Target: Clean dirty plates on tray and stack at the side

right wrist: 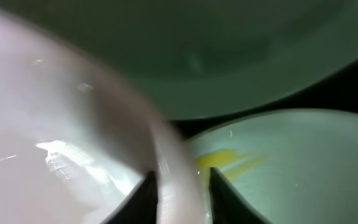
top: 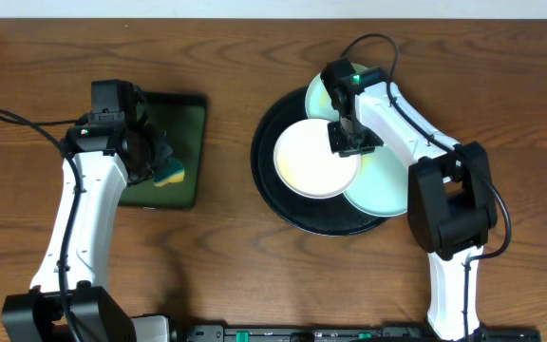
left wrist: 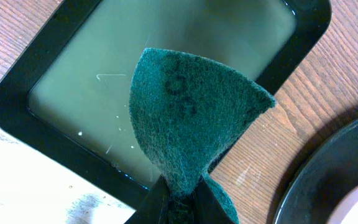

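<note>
Three plates lie overlapping on the round black tray (top: 272, 195). A white plate (top: 311, 161) is on top, a mint one (top: 318, 95) is behind it, and a pale one (top: 386, 190) is at the right. My right gripper (top: 349, 141) is shut on the white plate's right rim. In the right wrist view its tips (right wrist: 184, 190) straddle that rim (right wrist: 173, 162). Beside it the pale plate (right wrist: 303, 155) shows a yellow smear, and the mint plate (right wrist: 229, 56) lies beyond. My left gripper (left wrist: 179, 202) is shut on a folded green scouring sponge (left wrist: 188, 118) above the rectangular tray.
The small rectangular black tray (top: 186, 114) with a green inside sits at the left, under the left arm. In the left wrist view its rim (left wrist: 17, 93) and the wet-looking inside show. Bare wooden table separates it from the round tray's edge (left wrist: 328, 168).
</note>
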Controlling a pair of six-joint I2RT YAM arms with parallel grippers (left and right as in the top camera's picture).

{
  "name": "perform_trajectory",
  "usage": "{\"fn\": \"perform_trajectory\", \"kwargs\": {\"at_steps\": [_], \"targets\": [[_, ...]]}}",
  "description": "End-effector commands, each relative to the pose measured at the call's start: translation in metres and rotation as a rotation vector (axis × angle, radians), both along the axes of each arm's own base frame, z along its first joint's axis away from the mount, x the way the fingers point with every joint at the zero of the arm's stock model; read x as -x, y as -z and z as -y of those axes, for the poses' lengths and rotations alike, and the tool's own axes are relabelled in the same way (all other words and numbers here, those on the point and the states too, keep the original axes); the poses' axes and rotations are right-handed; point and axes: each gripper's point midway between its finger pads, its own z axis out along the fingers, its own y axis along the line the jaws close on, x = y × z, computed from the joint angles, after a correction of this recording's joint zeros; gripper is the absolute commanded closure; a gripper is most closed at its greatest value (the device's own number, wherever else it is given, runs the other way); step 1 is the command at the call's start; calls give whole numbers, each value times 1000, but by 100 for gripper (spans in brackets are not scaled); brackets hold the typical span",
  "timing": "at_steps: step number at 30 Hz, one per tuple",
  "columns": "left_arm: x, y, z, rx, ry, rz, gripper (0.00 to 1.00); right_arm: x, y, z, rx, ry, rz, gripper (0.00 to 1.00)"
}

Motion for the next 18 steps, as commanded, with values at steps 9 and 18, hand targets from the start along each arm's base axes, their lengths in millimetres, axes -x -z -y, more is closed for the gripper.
{"fn": "perform_trajectory", "kwargs": {"at_steps": [9,18], "targets": [[2,-3,-1,-2,7,7,92,-16,-36,0,5,-3,48,99],[2,-3,-1,-2,7,7,92,-34,-93,2,72,-71,174,99]]}}
